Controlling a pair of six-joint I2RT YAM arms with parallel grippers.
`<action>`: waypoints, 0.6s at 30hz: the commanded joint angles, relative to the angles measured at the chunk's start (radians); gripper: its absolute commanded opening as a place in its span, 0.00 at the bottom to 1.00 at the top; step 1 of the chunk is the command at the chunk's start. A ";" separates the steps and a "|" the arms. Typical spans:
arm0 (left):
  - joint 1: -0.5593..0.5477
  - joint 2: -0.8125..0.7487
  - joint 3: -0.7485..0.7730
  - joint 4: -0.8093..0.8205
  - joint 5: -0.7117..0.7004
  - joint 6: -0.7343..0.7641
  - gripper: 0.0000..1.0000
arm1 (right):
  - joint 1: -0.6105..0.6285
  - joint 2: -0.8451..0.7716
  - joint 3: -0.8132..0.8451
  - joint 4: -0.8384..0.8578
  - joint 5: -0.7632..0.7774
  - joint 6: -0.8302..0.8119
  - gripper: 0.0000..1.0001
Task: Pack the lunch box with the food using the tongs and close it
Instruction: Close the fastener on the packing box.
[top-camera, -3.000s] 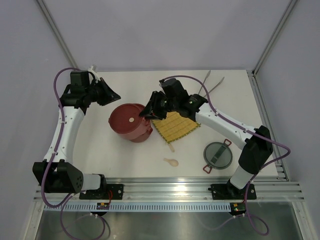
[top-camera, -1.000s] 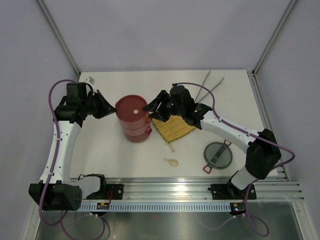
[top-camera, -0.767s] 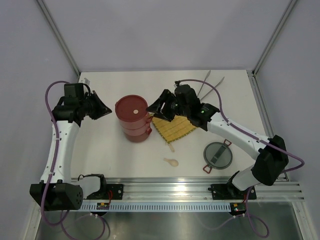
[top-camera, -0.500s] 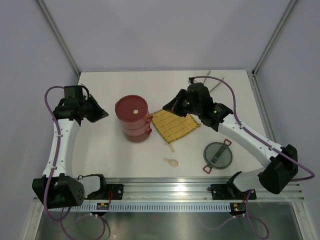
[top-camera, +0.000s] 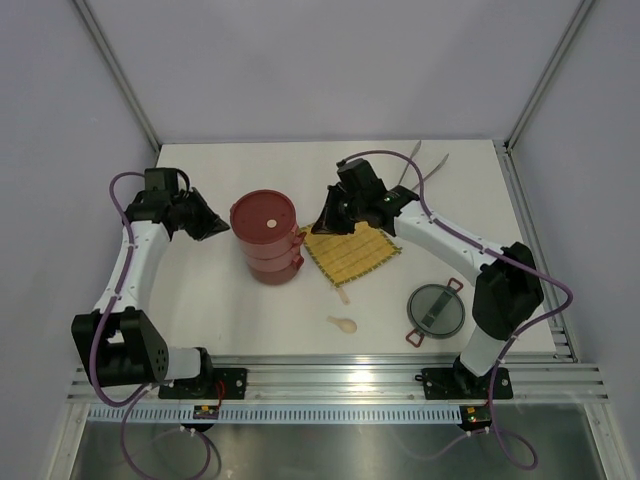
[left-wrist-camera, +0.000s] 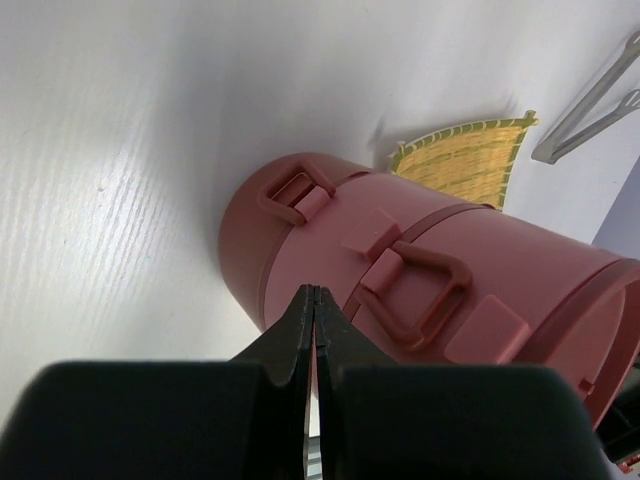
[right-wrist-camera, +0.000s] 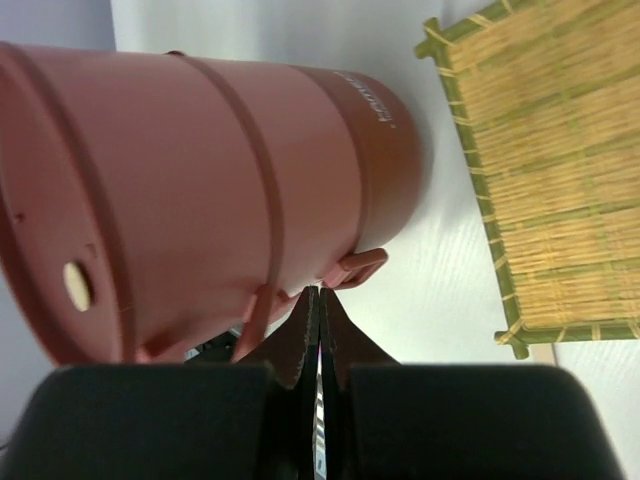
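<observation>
The lunch box (top-camera: 268, 240) stands upright as stacked dark-red tiers with a flat red disc lid (top-camera: 265, 214) on top. My left gripper (top-camera: 224, 231) is shut and empty, its tips just left of the stack, near the side clips (left-wrist-camera: 415, 285). My right gripper (top-camera: 317, 228) is also shut and empty, its tips at the stack's right side by a red clip (right-wrist-camera: 357, 270). The tongs (top-camera: 420, 168) lie at the back right of the table. The grey see-through top lid (top-camera: 437, 309) lies at the front right. No food shows in any view.
A yellow woven mat (top-camera: 350, 250) lies right of the lunch box, under the right arm. A small cream spoon (top-camera: 343, 323) sits in front of it. The enclosure's walls and posts border the table at the back and sides.
My right gripper has shut; it swung away to the right, then came back to the lunch box's right side. The left gripper drew back a little and returned. The lunch box stays upright.
</observation>
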 joint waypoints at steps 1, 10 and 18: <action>-0.009 0.032 0.050 0.076 0.053 -0.005 0.00 | 0.027 0.010 0.090 -0.005 -0.038 -0.054 0.00; -0.029 0.081 0.062 0.112 0.084 -0.016 0.00 | 0.087 0.019 0.107 -0.018 -0.050 -0.068 0.00; -0.029 0.082 0.071 0.116 0.075 -0.018 0.00 | 0.125 -0.010 0.085 -0.030 -0.036 -0.067 0.00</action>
